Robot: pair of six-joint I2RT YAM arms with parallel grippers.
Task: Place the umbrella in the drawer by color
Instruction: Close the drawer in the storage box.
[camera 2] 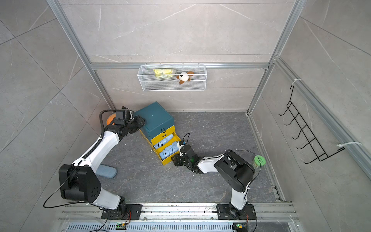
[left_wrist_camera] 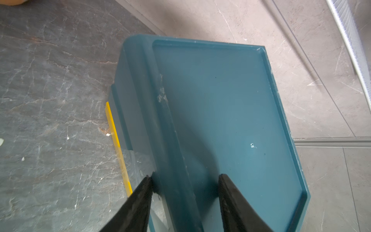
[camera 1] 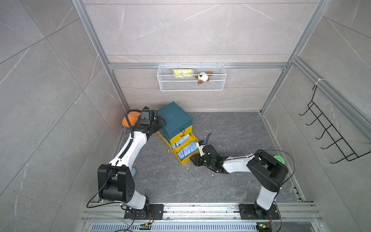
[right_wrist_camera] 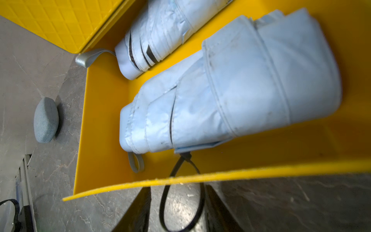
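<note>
A teal cabinet [camera 1: 174,118] [camera 2: 154,118] has two yellow drawers, only the lower one pulled open. A folded light blue umbrella [camera 1: 186,150] [right_wrist_camera: 230,90] lies in the lowest drawer [camera 1: 185,161] [right_wrist_camera: 104,120]. Another light blue umbrella [camera 1: 181,140] [right_wrist_camera: 160,36] lies in the same drawer. My right gripper [camera 1: 193,159] [right_wrist_camera: 178,192] sits at the lowest drawer's front wall, jaws apart around its black loop handle [right_wrist_camera: 161,211]. My left gripper [camera 1: 160,122] [left_wrist_camera: 185,176] is at the cabinet's top left edge. Its jaws stand apart astride the raised rim [left_wrist_camera: 170,120], one finger down the side and one over the top.
A blue-grey pouch [camera 2: 106,170] [right_wrist_camera: 46,120] lies on the floor by the left arm. An orange object [camera 1: 128,119] sits in the back left corner. A wire basket [camera 1: 191,86] on the back wall holds a yellow packet and a plush toy. A green-lidded jar [camera 2: 259,160] and a black hook rack [camera 1: 331,136] are at the right.
</note>
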